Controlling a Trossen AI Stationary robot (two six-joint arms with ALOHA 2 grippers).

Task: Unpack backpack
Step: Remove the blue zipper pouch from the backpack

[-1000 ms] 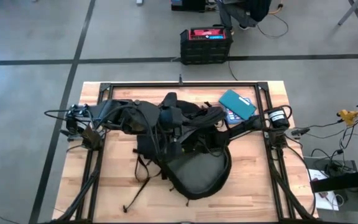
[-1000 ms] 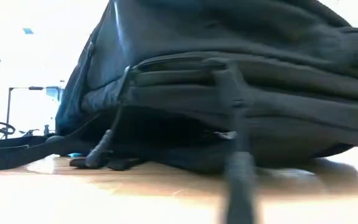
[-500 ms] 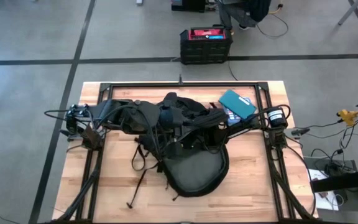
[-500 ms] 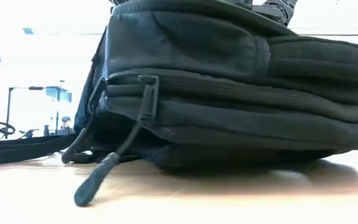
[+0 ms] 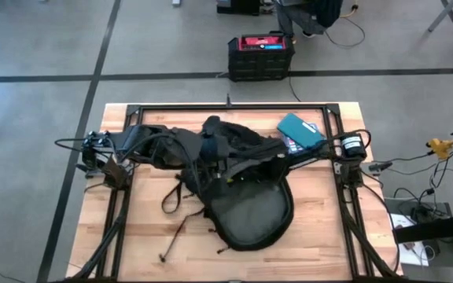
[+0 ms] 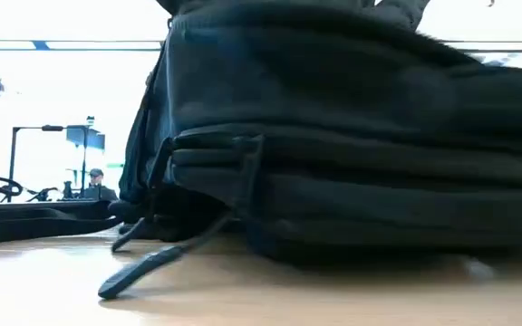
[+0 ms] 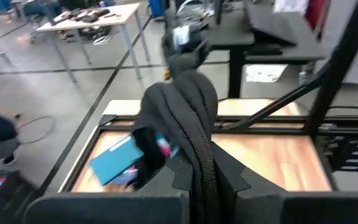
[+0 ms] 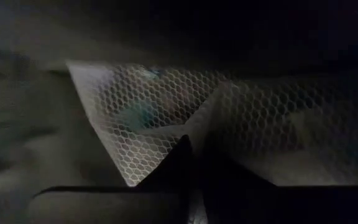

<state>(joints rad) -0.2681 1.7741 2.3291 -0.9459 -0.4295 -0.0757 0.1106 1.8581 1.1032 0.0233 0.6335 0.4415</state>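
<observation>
Left end effector [image 7: 197, 177] is pinched on the black zippered edge of the backpack's opening, a grip only the left wrist view reveals. Right end effector [image 8: 191, 165], pressed together, sits inside the bag against white mesh lining [image 8: 166, 118], seen only by its own camera. From above, the backpack lies across the tabletop [image 5: 156, 244], a teal book [image 5: 300, 131] beside it. Low view adds a zipper pull [image 6: 139, 272] resting on the wood.

Even, soft light falls from overhead — shadows stay faint. At table level the backpack [image 6: 352, 145] blurs dark against blown-out white windows. Ahead of the right gripper [image 8: 194, 146] all is dim — only pale mesh catches light.
</observation>
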